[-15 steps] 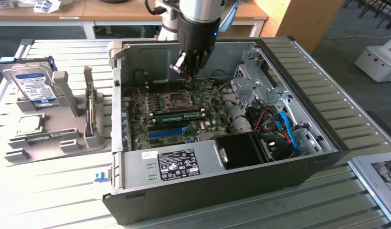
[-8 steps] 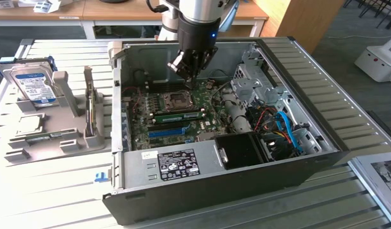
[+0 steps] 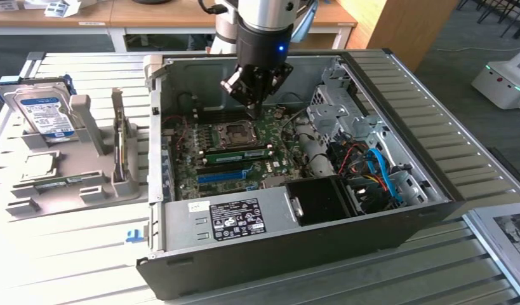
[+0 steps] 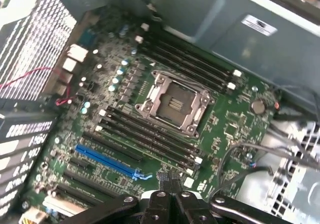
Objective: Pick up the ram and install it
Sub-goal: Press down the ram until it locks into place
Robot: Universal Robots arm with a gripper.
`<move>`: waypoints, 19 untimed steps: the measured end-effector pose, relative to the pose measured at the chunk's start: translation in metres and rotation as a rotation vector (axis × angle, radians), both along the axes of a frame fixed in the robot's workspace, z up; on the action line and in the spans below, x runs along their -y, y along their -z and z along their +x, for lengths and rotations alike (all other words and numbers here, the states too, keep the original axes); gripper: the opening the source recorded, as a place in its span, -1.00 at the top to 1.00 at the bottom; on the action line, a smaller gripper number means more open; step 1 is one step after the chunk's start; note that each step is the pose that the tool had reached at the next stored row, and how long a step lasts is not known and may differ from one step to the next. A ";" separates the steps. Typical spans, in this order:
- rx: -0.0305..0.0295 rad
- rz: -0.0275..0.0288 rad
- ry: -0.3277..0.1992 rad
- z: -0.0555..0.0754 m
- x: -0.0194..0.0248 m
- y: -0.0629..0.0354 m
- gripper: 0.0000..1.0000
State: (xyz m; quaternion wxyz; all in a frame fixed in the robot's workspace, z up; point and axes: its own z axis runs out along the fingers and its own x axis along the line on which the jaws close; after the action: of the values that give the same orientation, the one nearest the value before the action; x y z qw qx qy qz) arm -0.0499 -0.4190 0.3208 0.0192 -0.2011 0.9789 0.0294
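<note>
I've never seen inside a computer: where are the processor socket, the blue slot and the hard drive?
processor socket (image 4: 175,103), wrist view, its centre.
blue slot (image 4: 106,160), wrist view, mid-length.
hard drive (image 3: 46,114), exterior view, its label.

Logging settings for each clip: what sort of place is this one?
Probably a robotics lab or workshop: an open computer case lies on a slatted metal table, a fixture beside it holds a hard drive, and wooden desks stand behind.

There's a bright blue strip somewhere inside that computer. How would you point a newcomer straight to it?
Look into the open computer case at the green motherboard lying on its floor. From the square metal processor socket in the middle, go across the row of long black slots to the blue slot. It is the only bright blue one; its neighbours are all black.
</note>
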 end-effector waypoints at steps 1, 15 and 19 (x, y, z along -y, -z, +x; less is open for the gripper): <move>0.0001 0.0000 0.019 0.000 0.0000 0.0001 0.80; 0.0000 -0.0001 0.213 0.000 0.0000 0.0005 0.80; -0.0001 -0.0002 0.250 0.000 0.0000 0.0006 0.80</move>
State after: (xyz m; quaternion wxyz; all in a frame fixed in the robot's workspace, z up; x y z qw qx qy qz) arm -0.0500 -0.4191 0.3202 0.0227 -0.0777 0.9964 0.0267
